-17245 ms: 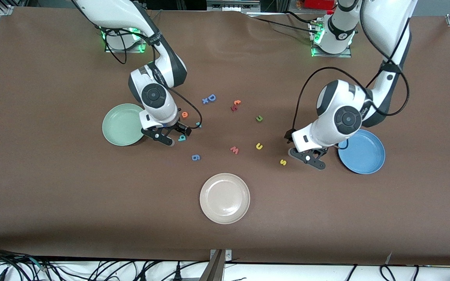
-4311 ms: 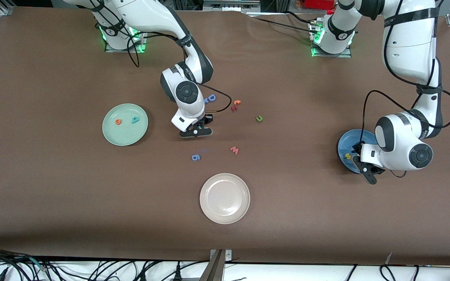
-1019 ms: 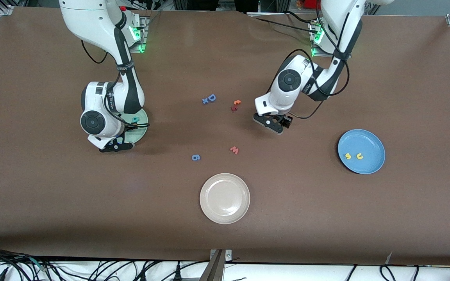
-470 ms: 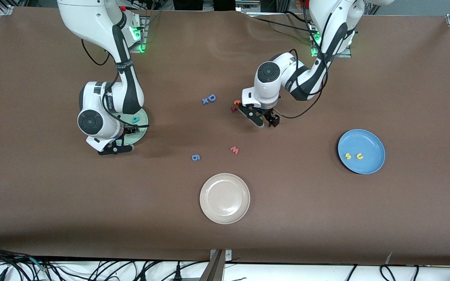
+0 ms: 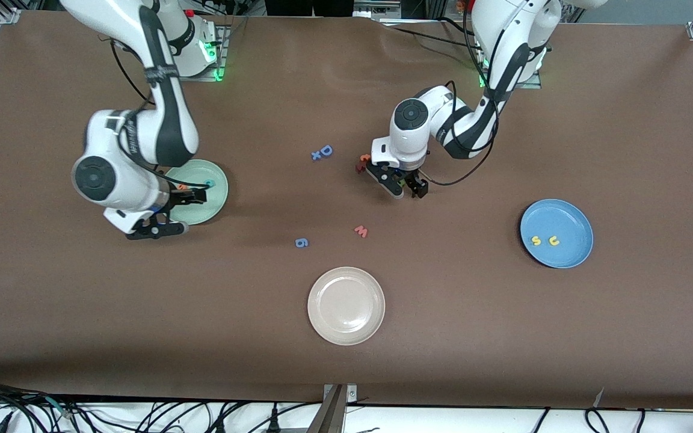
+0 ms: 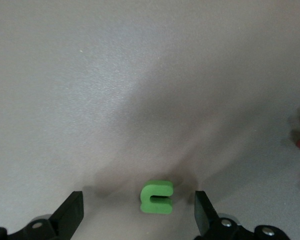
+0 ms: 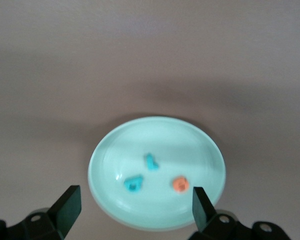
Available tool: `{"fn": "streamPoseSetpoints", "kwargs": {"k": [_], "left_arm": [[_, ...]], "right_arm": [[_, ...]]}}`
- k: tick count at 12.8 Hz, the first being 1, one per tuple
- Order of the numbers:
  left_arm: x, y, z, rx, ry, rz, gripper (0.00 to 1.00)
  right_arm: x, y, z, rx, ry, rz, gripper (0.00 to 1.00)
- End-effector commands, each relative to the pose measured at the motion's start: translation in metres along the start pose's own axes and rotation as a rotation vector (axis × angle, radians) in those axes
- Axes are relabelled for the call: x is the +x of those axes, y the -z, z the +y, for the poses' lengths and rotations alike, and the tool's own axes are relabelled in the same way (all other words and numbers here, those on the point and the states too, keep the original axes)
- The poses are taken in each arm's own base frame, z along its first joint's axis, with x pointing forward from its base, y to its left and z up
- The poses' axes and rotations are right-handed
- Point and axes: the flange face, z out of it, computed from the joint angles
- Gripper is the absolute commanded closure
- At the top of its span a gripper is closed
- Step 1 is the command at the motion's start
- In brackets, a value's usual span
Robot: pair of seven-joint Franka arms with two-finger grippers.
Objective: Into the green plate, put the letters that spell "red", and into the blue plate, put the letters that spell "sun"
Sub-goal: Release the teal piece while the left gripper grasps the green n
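Left gripper point(image 6: 135, 220) low over table point(image 5: 503, 337), spread wide astride green n point(image 6: 156, 196). Right gripper point(image 7: 132, 212) gaping, empty, above green plate point(image 7: 115, 150) holding e point(image 7: 180, 184), r point(image 7: 150, 161), d point(image 7: 133, 183). Blue plate point(image 5: 575, 216), at 3 o'clock from n, holding s point(image 5: 536, 240), u point(image 5: 554, 241).

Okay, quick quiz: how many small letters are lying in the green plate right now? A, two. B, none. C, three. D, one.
C: the right wrist view shows the green plate holding three letters, a teal r, a teal d and an orange e.
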Motion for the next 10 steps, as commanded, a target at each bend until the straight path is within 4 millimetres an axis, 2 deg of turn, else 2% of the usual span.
{"fn": "streamPoseSetpoints", "kwargs": {"k": [1, 3, 4, 5, 6, 7, 8, 9, 10], "left_arm": [[0.005, -0.007, 0.007, 0.013, -0.036, 0.009, 0.03], [0.005, -0.007, 0.007, 0.012, -0.036, 0.013, 0.05], [0.005, -0.009, 0.008, 0.011, -0.036, 0.016, 0.08], [0.005, -0.009, 0.009, 0.011, -0.038, 0.016, 0.13], [0.005, -0.009, 0.01, 0.013, -0.043, 0.017, 0.25], [0.005, -0.009, 0.009, 0.019, -0.052, 0.017, 0.29], [0.005, -0.009, 0.009, 0.02, -0.054, 0.017, 0.31], [0.005, -0.009, 0.009, 0.02, -0.054, 0.017, 0.39], [0.005, -0.009, 0.009, 0.02, -0.054, 0.017, 0.45]], "right_arm": [[-0.002, 0.051, 0.006, -0.008, 0.021, -0.046, 0.02], [-0.012, 0.093, 0.007, -0.047, 0.032, -0.085, 0.02], [-0.017, 0.122, 0.006, -0.069, 0.033, -0.086, 0.02], [-0.023, 0.142, 0.006, -0.082, 0.031, -0.094, 0.02], [-0.031, 0.159, 0.007, -0.084, 0.028, -0.096, 0.01], [-0.047, 0.184, 0.018, -0.056, 0.016, -0.07, 0.01], [-0.057, 0.2, 0.02, -0.032, 0.022, -0.042, 0.01], [-0.068, 0.216, 0.033, 0.003, 0.022, -0.001, 0.01], [-0.072, 0.223, 0.046, 0.026, 0.02, 0.02, 0.01]]}}
